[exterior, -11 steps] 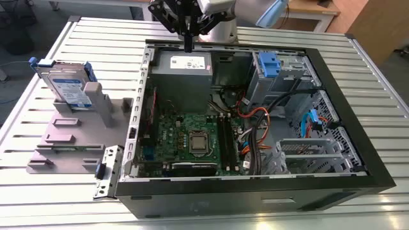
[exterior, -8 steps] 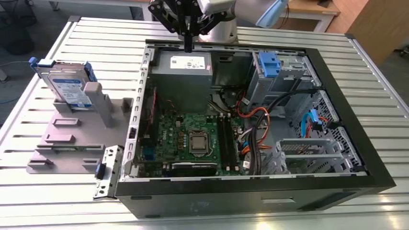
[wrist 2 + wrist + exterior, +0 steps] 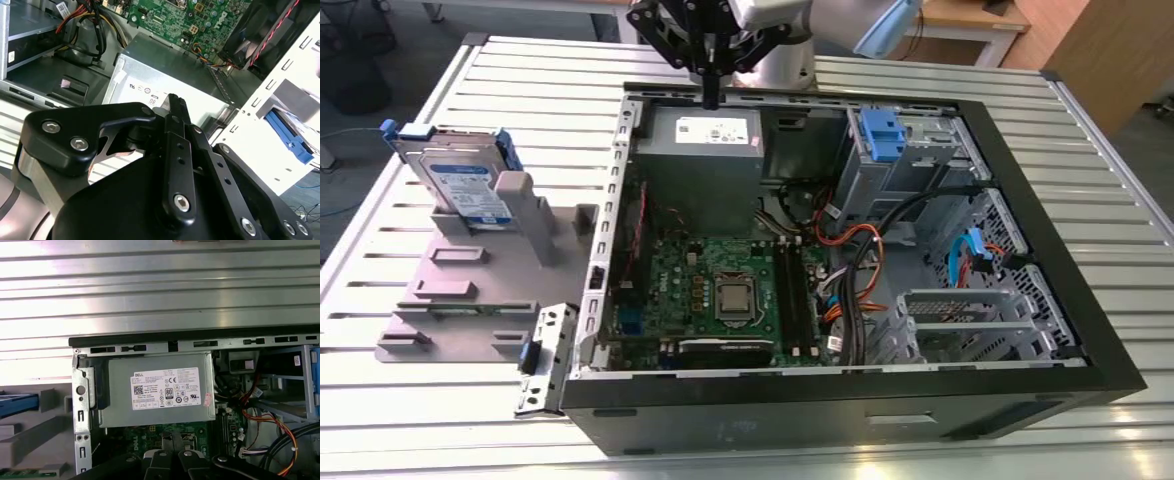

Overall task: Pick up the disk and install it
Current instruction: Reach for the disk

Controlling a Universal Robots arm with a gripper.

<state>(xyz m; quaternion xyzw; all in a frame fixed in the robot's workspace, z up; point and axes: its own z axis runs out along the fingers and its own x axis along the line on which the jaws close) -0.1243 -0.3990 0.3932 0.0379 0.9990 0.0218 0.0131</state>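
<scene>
The disk (image 3: 456,172), silver with a blue-and-white label and a blue bracket, stands tilted on a grey holder (image 3: 467,290) on the table, at the exterior view's left of the open computer case (image 3: 854,400). Its blue bracket edge (image 3: 17,404) shows in the first wrist view and again (image 3: 289,136) in the second wrist view, beyond the case wall. My black gripper (image 3: 711,97) hangs over the case's far edge, above the grey power supply box (image 3: 704,140), well apart from the disk. Its fingers (image 3: 175,107) are shut together with nothing between them; the gripper (image 3: 172,456) points down at the box (image 3: 157,390).
Inside the case lie a green motherboard (image 3: 720,285), bundled cables (image 3: 854,260) and a metal drive cage with a blue tab (image 3: 881,135). A loose metal bracket (image 3: 544,355) lies beside the case's near corner. The ribbed metal table (image 3: 427,440) extends around the case.
</scene>
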